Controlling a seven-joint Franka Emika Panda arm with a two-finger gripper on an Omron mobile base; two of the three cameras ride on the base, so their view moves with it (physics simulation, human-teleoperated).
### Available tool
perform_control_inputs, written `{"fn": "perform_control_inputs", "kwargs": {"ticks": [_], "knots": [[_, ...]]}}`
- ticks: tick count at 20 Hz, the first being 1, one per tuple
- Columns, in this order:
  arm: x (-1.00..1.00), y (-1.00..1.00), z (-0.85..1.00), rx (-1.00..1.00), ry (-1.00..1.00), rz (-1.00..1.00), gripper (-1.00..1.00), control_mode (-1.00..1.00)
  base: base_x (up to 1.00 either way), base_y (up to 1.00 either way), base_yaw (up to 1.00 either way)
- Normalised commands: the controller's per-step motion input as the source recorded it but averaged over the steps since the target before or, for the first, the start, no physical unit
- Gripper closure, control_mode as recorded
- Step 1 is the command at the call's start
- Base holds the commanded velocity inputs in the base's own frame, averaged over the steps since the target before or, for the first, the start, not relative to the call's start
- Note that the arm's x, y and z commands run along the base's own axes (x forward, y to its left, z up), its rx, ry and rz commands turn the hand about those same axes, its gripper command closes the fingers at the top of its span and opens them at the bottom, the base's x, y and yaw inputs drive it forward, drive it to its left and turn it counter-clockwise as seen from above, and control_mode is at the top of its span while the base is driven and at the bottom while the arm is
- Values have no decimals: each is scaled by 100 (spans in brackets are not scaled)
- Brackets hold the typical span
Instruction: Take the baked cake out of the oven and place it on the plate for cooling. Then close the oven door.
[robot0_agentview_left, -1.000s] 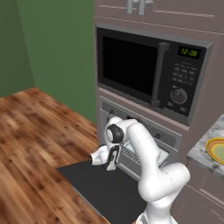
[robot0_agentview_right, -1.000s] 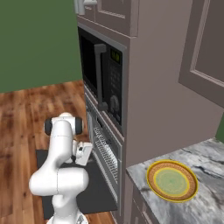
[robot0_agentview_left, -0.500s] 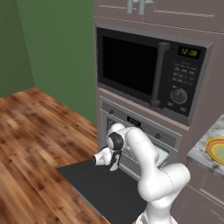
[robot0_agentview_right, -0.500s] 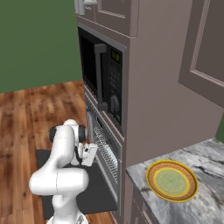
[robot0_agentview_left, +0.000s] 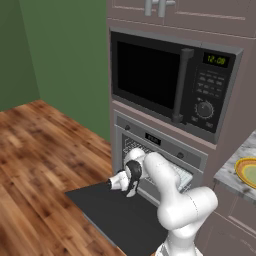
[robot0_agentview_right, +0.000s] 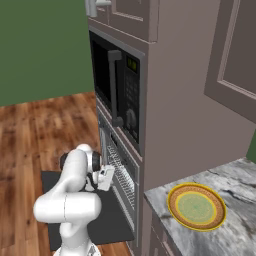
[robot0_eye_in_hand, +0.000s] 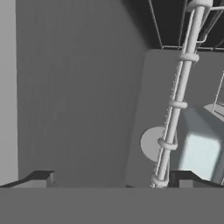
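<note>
The oven (robot0_agentview_left: 172, 150) stands open below the microwave, its dark oven door (robot0_agentview_left: 112, 215) dropped flat over the floor. My gripper (robot0_agentview_left: 118, 183) hangs low at the left end of the oven mouth, just above the door, and is open with nothing between its fingers. From the right it shows as the gripper (robot0_agentview_right: 106, 176) close to the wire rack (robot0_agentview_right: 121, 172). In the hand view the gripper (robot0_eye_in_hand: 114, 179) faces a grey inner wall, with the rack's edge wire (robot0_eye_in_hand: 177, 105) to the right. The plate (robot0_agentview_right: 196, 206) with the yellow-orange rim sits bare on the counter. The cake is hidden.
A black microwave (robot0_agentview_left: 150, 75) with a vertical handle sits right above the oven. The marble counter (robot0_agentview_right: 235, 185) lies to the right of the oven column. Wooden floor (robot0_agentview_left: 40, 150) stretches left of the open door. Cabinet doors (robot0_agentview_right: 235, 50) hang above the counter.
My arm has sunk lower and the gripper has edged closer to the oven mouth. Its jaws have widened slightly. The door and plate have not moved.
</note>
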Motion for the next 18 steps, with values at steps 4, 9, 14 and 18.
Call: {"fn": "perform_control_inputs", "kwargs": {"ticks": [4,9,14,18], "knots": [[43,-17,-26,0,5,2,-100,-100,0,0,0],[37,-19,-30,0,8,2,-100,-100,0,0,0],[22,-28,-20,0,10,2,-100,-100,0,0,0],[0,-43,-10,2,6,4,-100,-100,0,0,0]]}}
